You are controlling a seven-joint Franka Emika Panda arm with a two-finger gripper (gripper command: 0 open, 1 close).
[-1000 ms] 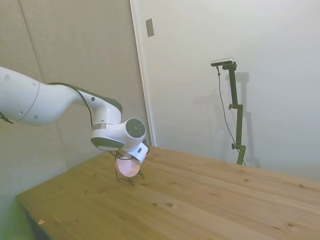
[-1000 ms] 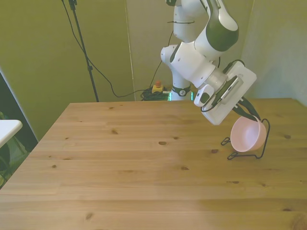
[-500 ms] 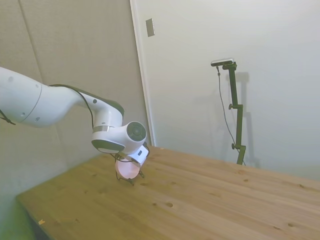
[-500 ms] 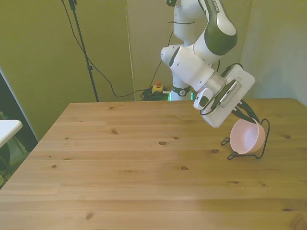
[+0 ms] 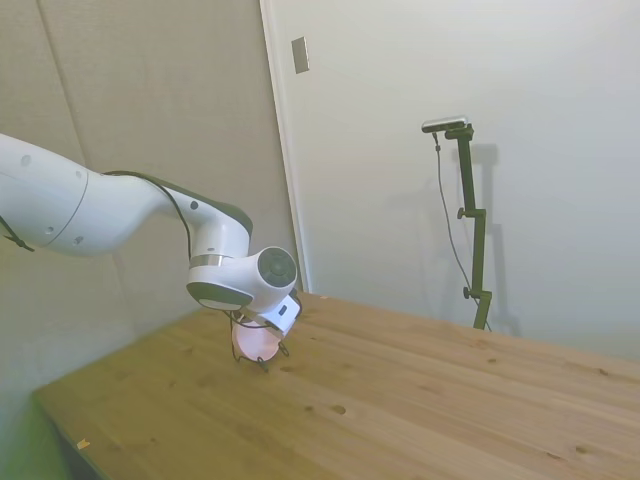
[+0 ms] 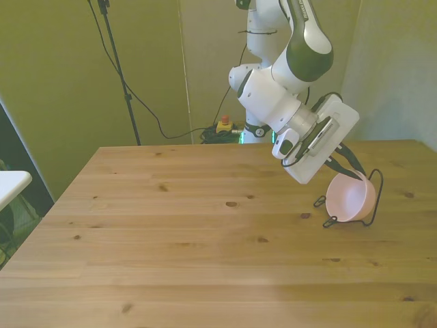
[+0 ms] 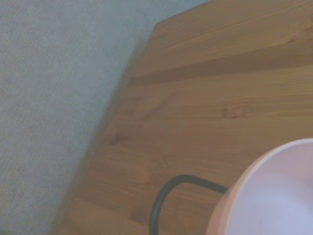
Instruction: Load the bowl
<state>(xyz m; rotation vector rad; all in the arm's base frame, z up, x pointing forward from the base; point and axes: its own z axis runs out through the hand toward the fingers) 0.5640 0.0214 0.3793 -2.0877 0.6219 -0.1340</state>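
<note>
The pale pink bowl (image 6: 349, 199) stands tilted on its side inside a thin black wire rack (image 6: 377, 197) near the table edge at the front view's right. My gripper (image 6: 352, 171) reaches down from the white hand and is shut on the bowl's upper rim. In the side view the bowl (image 5: 257, 343) peeks out under the wrist, with the rack's feet (image 5: 262, 364) on the wood. Up close, the wrist view shows the bowl's rim (image 7: 274, 196) and a loop of the rack's wire (image 7: 168, 188).
The wooden table (image 6: 171, 232) stretches wide toward the front view's left. A wall stands close beside the table edge by the rack (image 7: 49, 98). A white object (image 6: 10, 183) sits off the table at the front view's left edge.
The hand and the bowl have sunk slightly and shifted a little toward the front view's left, the bowl settling lower in the rack.
</note>
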